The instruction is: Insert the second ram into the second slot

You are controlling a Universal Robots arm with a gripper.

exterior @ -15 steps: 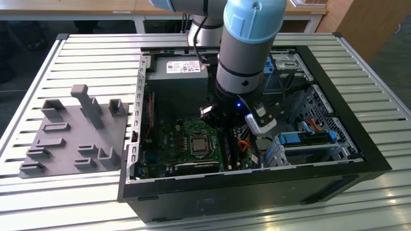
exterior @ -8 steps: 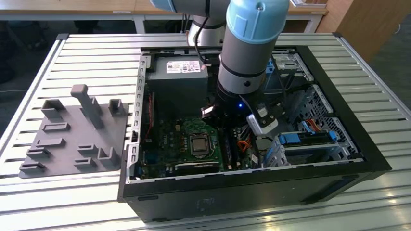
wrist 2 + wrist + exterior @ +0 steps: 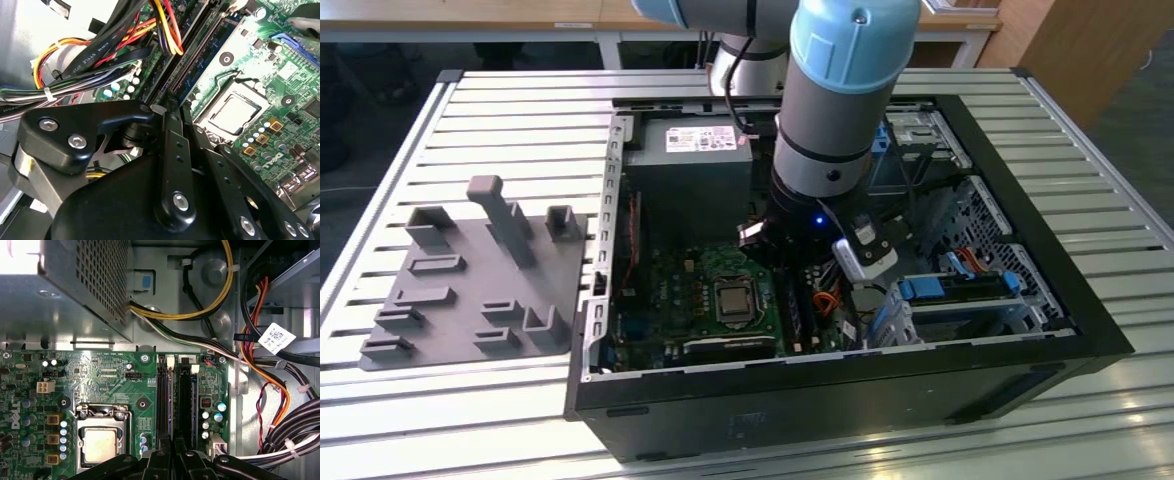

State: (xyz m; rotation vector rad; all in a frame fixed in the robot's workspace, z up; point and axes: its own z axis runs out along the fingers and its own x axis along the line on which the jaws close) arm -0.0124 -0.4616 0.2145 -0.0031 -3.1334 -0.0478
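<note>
In the exterior view, a grey fixture plate [image 3: 467, 285] was seen on the slatted table [image 3: 400, 420], at nine o'clock of the open computer case [image 3: 827, 410]. Inside the case, the power supply [image 3: 687, 170] was set at twelve o'clock of the motherboard [image 3: 670, 290]. The processor socket [image 3: 732, 297] was found near the board's middle. The arm [image 3: 834, 110] was seen reaching into the case at three o'clock of the socket, and the blue drive brackets [image 3: 958, 290] were placed at three o'clock of the arm. In the first wrist view, bundled cables [image 3: 175, 315] in yellow, black, orange and red were strung close beside the memory slots [image 3: 186, 400].

In that view the gripper [image 3: 173, 444] was held over the middle of the slots. Its jaws were drawn narrow and closed on the thin blue-green edge of the second ram [image 3: 170, 405]. The stick was stood on edge along the slot nearer the socket; whether it was fully seated could not be told.

A white label [image 3: 704, 138] with dark print was fixed to the power supply. A white tag [image 3: 276, 338] with dark print was tied to a cable.
</note>
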